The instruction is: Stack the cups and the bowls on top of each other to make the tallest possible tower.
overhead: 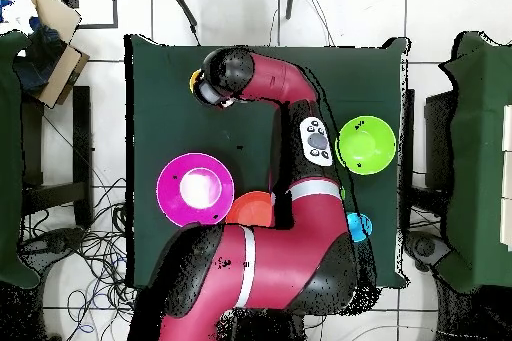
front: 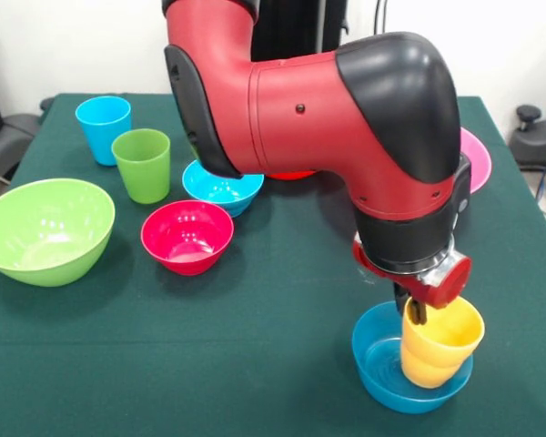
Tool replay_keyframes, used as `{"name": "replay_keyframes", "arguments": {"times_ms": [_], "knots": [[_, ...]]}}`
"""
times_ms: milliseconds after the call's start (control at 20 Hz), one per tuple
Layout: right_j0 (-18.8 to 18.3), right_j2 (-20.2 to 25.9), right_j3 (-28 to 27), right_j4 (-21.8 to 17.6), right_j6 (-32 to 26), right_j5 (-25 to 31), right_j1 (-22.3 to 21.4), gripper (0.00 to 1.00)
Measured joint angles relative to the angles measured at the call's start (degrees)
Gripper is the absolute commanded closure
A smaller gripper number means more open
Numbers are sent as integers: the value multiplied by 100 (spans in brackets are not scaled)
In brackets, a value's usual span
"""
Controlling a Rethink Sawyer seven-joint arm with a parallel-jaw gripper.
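Observation:
My gripper (front: 420, 314) is shut on the rim of the squat yellow-orange cup (front: 441, 344), one finger inside it. The cup's base sits inside a small blue bowl (front: 382, 369) at the table's near right. In the overhead view the wrist hides the gripper and only a sliver of the cup (overhead: 194, 81) shows. The second blue bowl (front: 220, 188), red bowl (front: 187, 237), lime green bowl (front: 45, 229), green cup (front: 143, 164) and light blue cup (front: 103, 127) stand apart on the left. The pink bowl (overhead: 195, 189) and orange bowl (overhead: 255, 207) sit side by side. The plain yellow cup is hidden.
The arm (front: 346, 118) spans the middle of the table and hides part of the pink bowl (front: 478, 159). The dark green tablecloth (front: 273, 364) ends just in front of the blue bowl. Other tables stand off both table sides.

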Motion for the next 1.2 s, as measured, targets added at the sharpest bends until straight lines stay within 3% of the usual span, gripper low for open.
{"name": "replay_keyframes", "arguments": {"times_ms": [50, 1200], "knots": [[21, -8, 0, -74, 0, 0, -17, 0], [156, -168, -32, -170, 0, 2, -45, 0]]}}
